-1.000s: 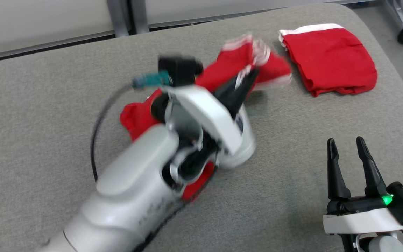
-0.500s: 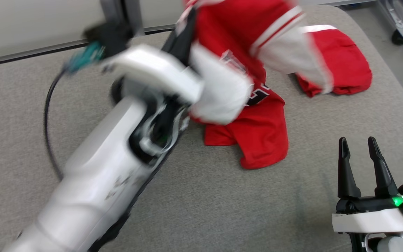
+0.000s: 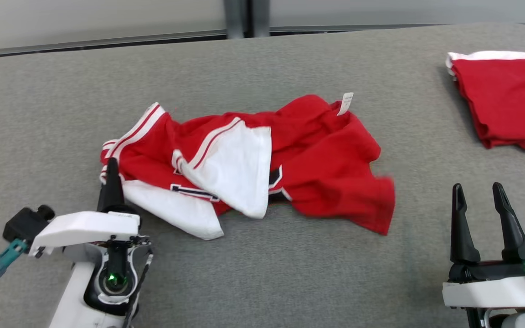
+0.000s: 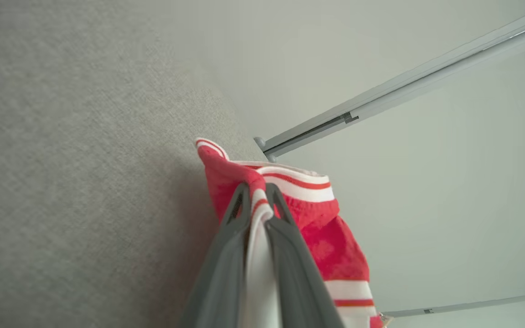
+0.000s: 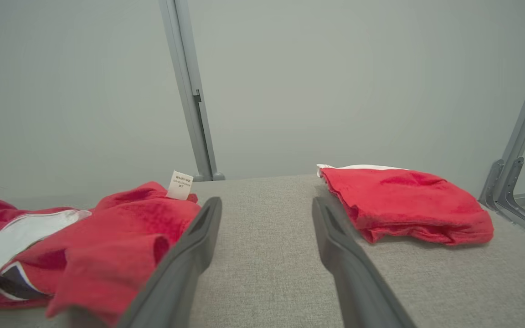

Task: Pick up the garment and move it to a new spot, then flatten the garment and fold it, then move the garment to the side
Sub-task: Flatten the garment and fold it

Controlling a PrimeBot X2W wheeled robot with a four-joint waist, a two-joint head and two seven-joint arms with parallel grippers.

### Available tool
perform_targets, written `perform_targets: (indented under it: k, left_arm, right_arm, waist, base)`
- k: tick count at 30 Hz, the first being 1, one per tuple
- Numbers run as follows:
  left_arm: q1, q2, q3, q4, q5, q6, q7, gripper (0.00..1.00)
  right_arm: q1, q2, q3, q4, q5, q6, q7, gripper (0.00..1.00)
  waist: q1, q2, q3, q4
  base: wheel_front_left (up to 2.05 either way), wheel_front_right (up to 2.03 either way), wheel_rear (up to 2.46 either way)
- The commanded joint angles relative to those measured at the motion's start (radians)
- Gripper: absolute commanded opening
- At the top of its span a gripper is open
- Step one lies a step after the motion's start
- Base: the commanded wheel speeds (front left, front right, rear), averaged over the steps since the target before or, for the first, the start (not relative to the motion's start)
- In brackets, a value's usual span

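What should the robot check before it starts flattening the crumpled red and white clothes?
1. Grip: left pincer shut on the garment at a striped edge: ok.
2. Helper: right pincer open, holding nothing: ok.
3. Lying flat: not ok, the garment is bunched, with a white part folded over.
4. Apart from the folded red pile: ok.
5. Bare table beside it for spreading: ok.
6. Whether the held edge is a sleeve or a hem: cannot tell.

White tag (image 3: 347,103) on red garment (image 3: 331,168), print too small (unreadable), dark lettering (image 3: 194,192) half hidden
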Motion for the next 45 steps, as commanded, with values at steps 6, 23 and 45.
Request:
perform_targets:
  k: [6,23,45]
  left_arm:
    - [0.02,0.002,0.112,-0.048,0.056,-0.014,-0.001,0.0]
    - [0.171,-0.054,0.171,-0.178,0.674,-0.033,-0.001,1.0]
    - [0.169,-0.081,-0.064,0.022,0.86,-0.044,0.094,1.0]
  right_arm:
    - [0.006,-0.003,0.008,0.002,-0.016,-0.002,-0.001,1.0]
    - [0.023,-0.008,0.018,0.014,-0.009,-0.002,-0.001,1.0]
    - [0.028,-0.028,0.047,0.02,-0.003,-0.002,-0.001,1.0]
  waist:
    - [0.0,0.0,-0.008,0.055]
    - [0.0,0.0,-0.026,0.073]
    - [0.0,0.0,-0.055,0.072]
  base:
    - [0.0,0.0,0.0]
    - [0.0,0.0,0.0]
    - [0.0,0.0,0.0]
